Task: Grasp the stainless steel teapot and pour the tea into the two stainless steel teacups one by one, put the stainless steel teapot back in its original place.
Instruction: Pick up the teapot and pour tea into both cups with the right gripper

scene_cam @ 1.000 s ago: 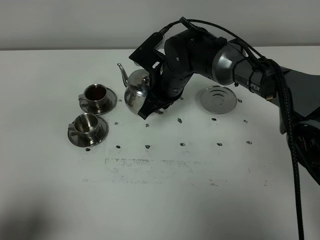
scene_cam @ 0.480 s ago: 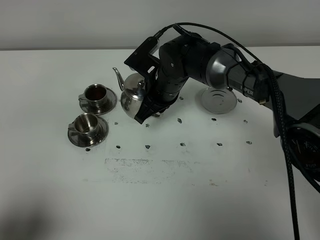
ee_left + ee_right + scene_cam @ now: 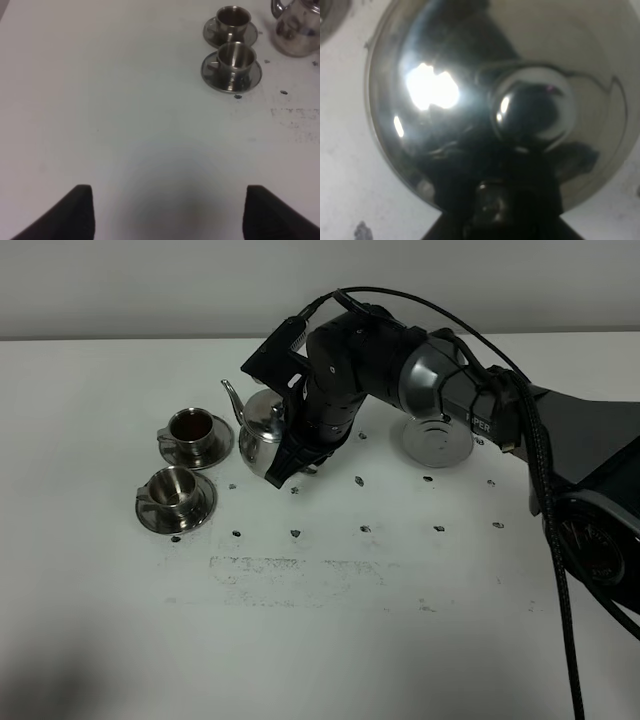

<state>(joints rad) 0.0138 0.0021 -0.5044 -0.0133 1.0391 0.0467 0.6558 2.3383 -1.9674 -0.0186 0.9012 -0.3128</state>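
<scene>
My right gripper is shut on the handle side of the stainless steel teapot, which stands roughly upright with its thin spout pointing toward the cups. The right wrist view is filled by the pot's domed lid and knob. The two stainless steel teacups sit on saucers just left of the pot. The far cup holds dark reddish-brown tea; the near cup shows bare steel inside. The left wrist view shows both cups and the pot far ahead of my open, empty left gripper.
A round steel saucer lies on the white table right of the pot, partly behind my right arm. Small dark marks dot the table in front of the pot. A scuffed grey patch lies nearer the front.
My right arm has carried the teapot leftward, closer to the two cups. The cups and saucer have not moved.
</scene>
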